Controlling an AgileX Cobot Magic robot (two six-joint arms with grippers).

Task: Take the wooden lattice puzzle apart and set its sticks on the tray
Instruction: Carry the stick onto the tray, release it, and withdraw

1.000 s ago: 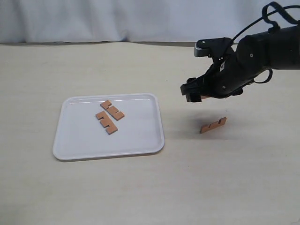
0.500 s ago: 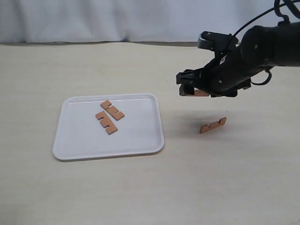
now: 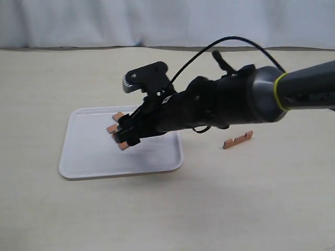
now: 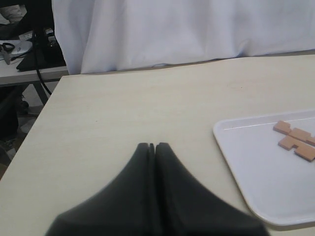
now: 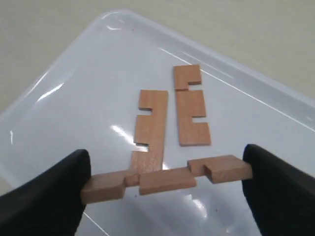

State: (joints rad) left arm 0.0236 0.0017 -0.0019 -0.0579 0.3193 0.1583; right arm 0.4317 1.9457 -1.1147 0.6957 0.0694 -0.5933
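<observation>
The lattice puzzle is apart. My right gripper (image 3: 125, 137) reaches across over the white tray (image 3: 89, 154) and is shut on one notched stick (image 5: 167, 181), pinched end to end between its fingers above the tray floor (image 5: 74, 98). Two more sticks (image 5: 151, 125) (image 5: 191, 115) lie flat side by side on the tray, just beyond the held one. A fourth stick (image 3: 238, 139) lies on the table right of the tray. My left gripper (image 4: 151, 146) is shut with nothing in it, over bare table beside the tray (image 4: 256, 172); the exterior view does not show it.
The right arm (image 3: 225, 102) stretches across the table's middle and over the tray's right rim. A white curtain (image 3: 157, 21) hangs along the far edge of the table. A dark stand and cables (image 4: 29, 49) sit off the table's corner in the left wrist view.
My right arm has swung left from above the loose table stick to over the tray, carrying its stick close to the two lying there. The left gripper's earlier position is not shown.
</observation>
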